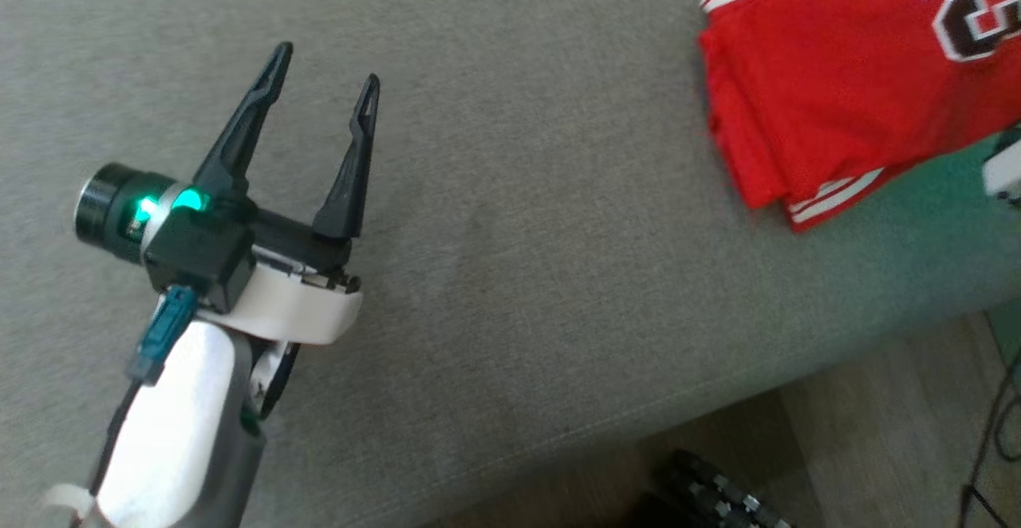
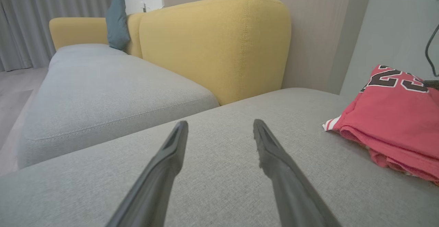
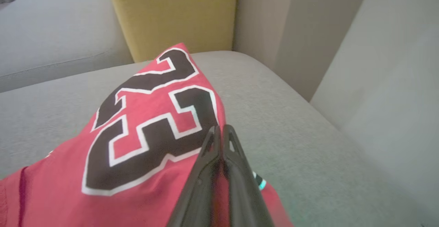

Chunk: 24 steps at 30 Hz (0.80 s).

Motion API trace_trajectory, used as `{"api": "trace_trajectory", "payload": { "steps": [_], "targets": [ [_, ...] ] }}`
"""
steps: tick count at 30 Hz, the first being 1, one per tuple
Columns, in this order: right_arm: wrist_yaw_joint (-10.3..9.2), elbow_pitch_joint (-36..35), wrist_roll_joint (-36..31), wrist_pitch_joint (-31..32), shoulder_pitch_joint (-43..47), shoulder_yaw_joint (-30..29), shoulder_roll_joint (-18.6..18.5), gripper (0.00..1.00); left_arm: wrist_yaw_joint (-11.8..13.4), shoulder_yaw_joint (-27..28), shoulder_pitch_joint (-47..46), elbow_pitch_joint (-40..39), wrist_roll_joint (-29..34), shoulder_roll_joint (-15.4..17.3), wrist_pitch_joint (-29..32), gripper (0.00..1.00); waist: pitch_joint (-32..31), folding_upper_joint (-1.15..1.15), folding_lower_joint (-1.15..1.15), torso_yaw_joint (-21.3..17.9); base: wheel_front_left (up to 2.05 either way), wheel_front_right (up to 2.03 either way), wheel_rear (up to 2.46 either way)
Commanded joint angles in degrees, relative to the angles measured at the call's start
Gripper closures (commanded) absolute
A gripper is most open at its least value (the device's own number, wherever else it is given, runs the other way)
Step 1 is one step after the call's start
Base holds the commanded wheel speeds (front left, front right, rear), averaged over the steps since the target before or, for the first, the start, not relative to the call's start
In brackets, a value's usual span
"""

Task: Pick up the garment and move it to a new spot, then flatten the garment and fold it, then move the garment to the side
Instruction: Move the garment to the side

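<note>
**Red garment pinched by the right gripper, left gripper held open**

The left gripper [image 1: 327, 65] is seen with its two dark fingers spread well apart and nothing between them, poised over the grey sofa seat [image 1: 518, 233]. A green light is lit on its wrist. The garment [image 1: 837, 81], a red jersey with white-striped trim and black numerals edged in white, is found well to the right of this gripper, lying on the same seat in folded layers. It is near the seat's front edge, beyond which wooden floor [image 1: 877, 432] is visible. Ahead of the left gripper's fingertips, a yellow backrest [image 2: 212, 42] is seen, and further off to the left a teal cushion [image 2: 116, 21].

The right gripper [image 3: 222, 127] is shown with its fingers pressed together on the garment's edge, red cloth being visible between them. To the left of these fingers the cloth is raised into a peak, with the numerals facing up.
</note>
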Motion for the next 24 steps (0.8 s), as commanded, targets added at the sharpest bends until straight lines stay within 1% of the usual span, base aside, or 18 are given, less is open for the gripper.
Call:
{"api": "trace_trajectory", "payload": {
  "steps": [1, 6, 13, 14, 15, 16, 17, 21, 24],
  "targets": [
    [0.37, -1.8, -0.2, -0.7, -1.8, -1.0, -1.6, 1.00, -0.3, 1.2, -1.9, -2.7, 0.7, 1.1, 0.4, 0.00, 1.8, 0.00, -0.01, -1.5, 0.00, 0.00, 0.00],
    [0.37, -1.0, -1.4, -1.3, -3.3, -5.5, -1.0, 1.00, -0.8, 0.6, -3.4, -3.6, 1.1, 1.8, 1.2, 0.00, 4.3, 0.00, -0.01, -2.3, 0.00, 0.00, 0.00],
    [0.37, 2.3, -4.4, -1.1, -6.1, -9.7, 0.2, 1.00, -1.4, 0.0, -5.2, -4.0, 1.1, 2.5, 1.8, 0.00, 7.4, 0.00, -0.01, -2.3, 0.00, 0.00, 0.00],
    [0.37, 3.0, -5.2, -1.3, -6.3, -10.2, 0.5, 0.68, -1.4, -0.1, -5.3, -3.8, 1.1, 2.5, 1.7, 0.00, 7.6, 0.00, -0.01, -2.2, 0.00, 0.00, 0.00],
    [0.37, 3.6, -6.0, -1.5, -6.4, -10.8, 0.9, 0.34, -1.5, -0.2, -5.4, -3.6, 1.0, 2.5, 1.7, 0.00, 7.6, 0.00, -0.01, -2.1, 0.00, 0.00, 0.00],
    [0.37, 4.0, -6.8, -1.9, -6.4, -11.3, 1.3, 0.08, -1.5, -0.3, -5.4, -3.4, 0.9, 2.5, 1.5, 0.00, 7.6, 0.00, -0.01, -2.0, 0.00, 0.00, 0.00],
    [0.37, 4.5, -7.8, -2.2, -6.3, -11.8, 1.7, 0.00, -1.5, -0.4, -5.4, -3.0, 0.8, 2.4, 1.4, 0.00, 7.5, 0.00, -0.01, -1.8, 0.00, 0.00, 0.00],
    [0.37, 6.2, -11.4, -3.8, -4.6, -14.2, 3.1, 0.00, -1.3, -0.7, -5.0, -1.3, -0.1, 1.7, 0.3, 0.00, 5.8, 0.00, -0.01, -0.8, 0.00, 0.00, 0.00],
    [0.37, 5.5, -12.1, -6.9, -2.2, -14.5, 4.0, 0.00, -0.8, -0.9, -4.2, -0.2, -0.6, 0.9, -0.5, 0.00, 3.9, 0.00, -0.01, 0.5, 0.00, 0.00, 0.00]
  ]
}}
